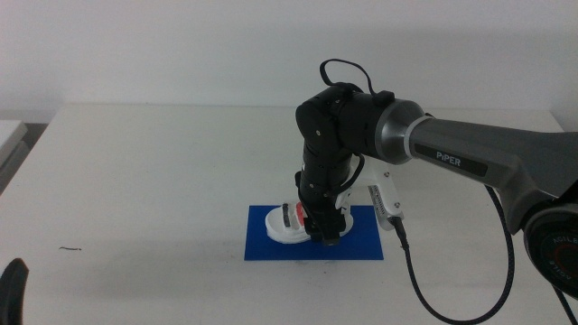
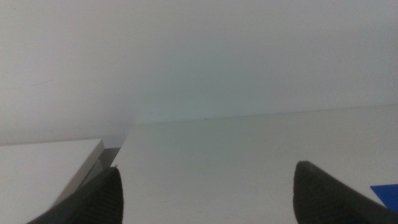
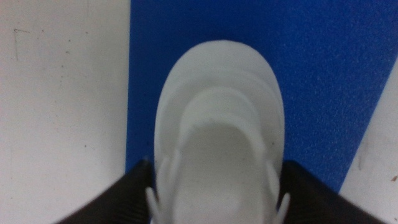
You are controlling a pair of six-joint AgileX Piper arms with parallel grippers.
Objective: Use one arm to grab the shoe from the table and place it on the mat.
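The white shoe with black and red straps sits on the middle of the dark blue mat. My right gripper comes down from the right arm and is opening at the shoe's heel end. In the right wrist view the shoe lies toe-away on the mat, with the right gripper at both its sides. My left gripper waits at the bottom left edge; in the left wrist view the left gripper is open and empty.
The white table surrounds the mat. A black cable hangs from the right arm past the mat's right end. A small dark mark lies at the left front. A pale ledge sits beyond the table's left edge.
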